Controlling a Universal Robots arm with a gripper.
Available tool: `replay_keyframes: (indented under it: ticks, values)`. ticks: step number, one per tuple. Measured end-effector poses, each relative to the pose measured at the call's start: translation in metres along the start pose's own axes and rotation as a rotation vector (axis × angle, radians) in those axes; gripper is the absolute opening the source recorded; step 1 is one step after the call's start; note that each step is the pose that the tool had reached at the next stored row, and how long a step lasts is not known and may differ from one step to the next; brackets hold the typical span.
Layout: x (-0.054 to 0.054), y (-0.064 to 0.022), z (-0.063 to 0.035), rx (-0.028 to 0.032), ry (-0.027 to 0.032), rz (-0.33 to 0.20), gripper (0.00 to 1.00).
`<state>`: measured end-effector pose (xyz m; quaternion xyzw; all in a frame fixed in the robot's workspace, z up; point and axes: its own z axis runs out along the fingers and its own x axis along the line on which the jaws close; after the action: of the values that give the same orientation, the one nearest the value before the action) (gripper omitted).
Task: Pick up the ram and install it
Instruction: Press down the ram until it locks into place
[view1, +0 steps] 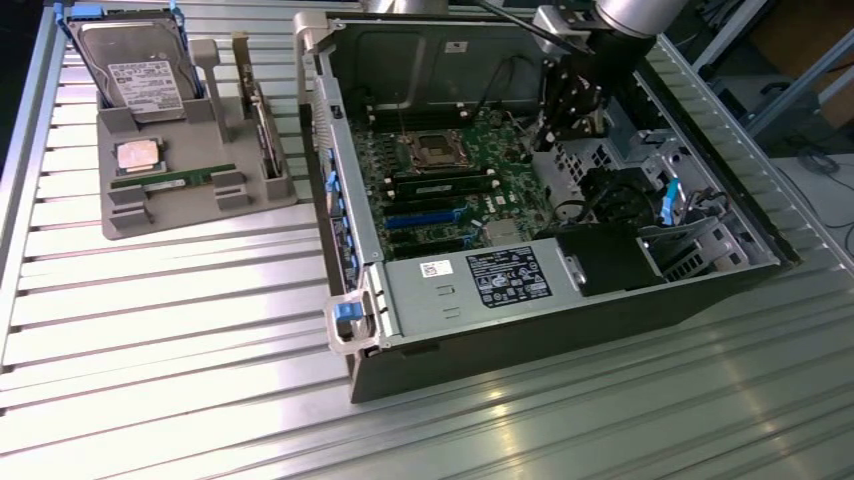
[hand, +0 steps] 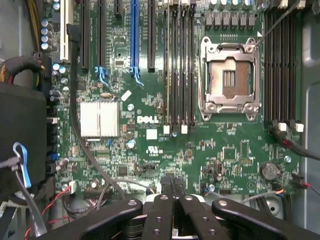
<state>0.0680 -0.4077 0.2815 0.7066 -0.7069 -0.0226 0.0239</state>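
Ram lay flat in the grey holder on the table at the frame's left, ready for pickup. Inside the open computer case, the gripper hung over the motherboard, fingers pressed together, holding nothing. Its wrist view showed one memory slot filled and the others standing empty beside the bare processor socket.

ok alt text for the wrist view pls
The gripper, fingers closed together and holding nothing, hangs over a green Dell motherboard. An open, empty processor socket sits beside black memory slots.
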Motion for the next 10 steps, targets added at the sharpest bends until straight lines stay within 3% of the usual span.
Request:
replay_keyframes:
  ticks: [4, 8, 10]
  values:
    - [0.000, 0.0233, 0.0107, 0.0000, 0.0002, 0.000, 0.11]
    - [-0.001, 0.0410, 0.0291, 0.0000, 0.0000, 0.000, 0.11]
    - [-0.001, 0.0433, 0.0355, 0.0000, 0.0000, 0.000, 0.11]
